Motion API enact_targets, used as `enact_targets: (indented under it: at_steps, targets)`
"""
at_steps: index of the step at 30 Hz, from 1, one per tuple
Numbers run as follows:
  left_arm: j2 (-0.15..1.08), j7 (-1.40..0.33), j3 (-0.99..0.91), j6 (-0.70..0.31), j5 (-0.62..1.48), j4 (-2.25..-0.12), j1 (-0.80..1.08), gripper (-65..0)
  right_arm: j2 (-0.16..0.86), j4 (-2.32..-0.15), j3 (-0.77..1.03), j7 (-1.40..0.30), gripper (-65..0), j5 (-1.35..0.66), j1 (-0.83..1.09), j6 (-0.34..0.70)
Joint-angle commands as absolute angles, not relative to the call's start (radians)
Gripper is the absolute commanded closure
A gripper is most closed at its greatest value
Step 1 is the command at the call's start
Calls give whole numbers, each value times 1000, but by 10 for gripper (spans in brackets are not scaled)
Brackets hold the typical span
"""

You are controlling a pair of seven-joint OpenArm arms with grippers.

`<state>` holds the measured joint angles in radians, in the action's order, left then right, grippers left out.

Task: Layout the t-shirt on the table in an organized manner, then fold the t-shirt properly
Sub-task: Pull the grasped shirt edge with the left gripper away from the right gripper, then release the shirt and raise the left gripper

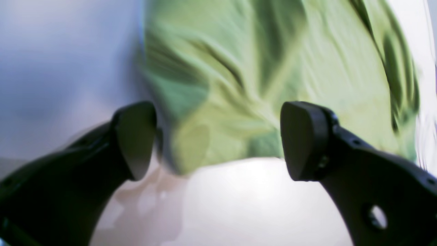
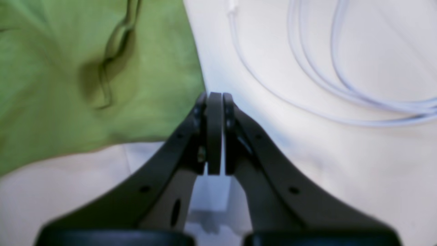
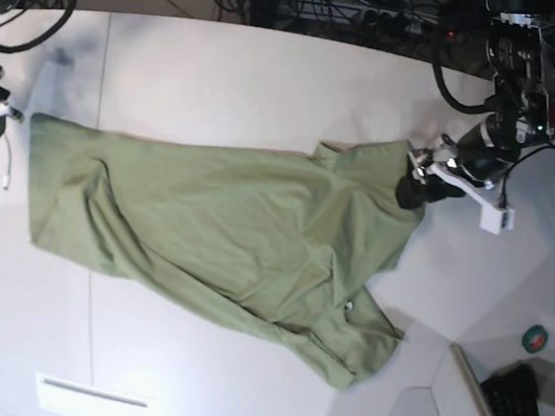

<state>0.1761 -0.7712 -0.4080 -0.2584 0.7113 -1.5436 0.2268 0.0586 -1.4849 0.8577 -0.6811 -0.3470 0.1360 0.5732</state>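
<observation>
While your t-shirt [image 3: 225, 232] lies spread but wrinkled and skewed on the worktop [image 3: 252, 76], no fold exists yet; left tool [image 1: 218, 140] gapes empty beside its edge, right tool [image 2: 215, 133] is closed on nothing.

Olive-green t-shirt [image 3: 225, 232] lies spread, wrinkled, on the white table [image 3: 252, 76].

The t-shirt [image 3: 225, 232] sprawls across the middle of the table [image 3: 252, 76], leaving bare white surface along the far side and along the near edge, wide enough for a gripper to pass. At the right gripper's [image 2: 215, 99] end, loops of white cable [image 2: 327, 85] lie on the table just beside the cloth's edge and crowd that approach. The left gripper [image 1: 218, 140] hangs over the opposite edge, jaws apart, with the cloth's edge between them.
</observation>
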Motion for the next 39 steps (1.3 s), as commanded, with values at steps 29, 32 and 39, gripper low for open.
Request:
enact_targets:
  at_steps: [29,32,39]
  targets:
    - [131,-710,-739,-651,720,-1415,294,-548,117,-924,993,-816,-417,-716,-13,415]
    - [131,-710,-736,-651,719,-1415,292,-548,113,-897,986,-771,-417,-714,-19,403]
    - [131,-710,-733,-648,719,-1415,286,-548,116,-852,983,-766,-417,-714,-53,403]
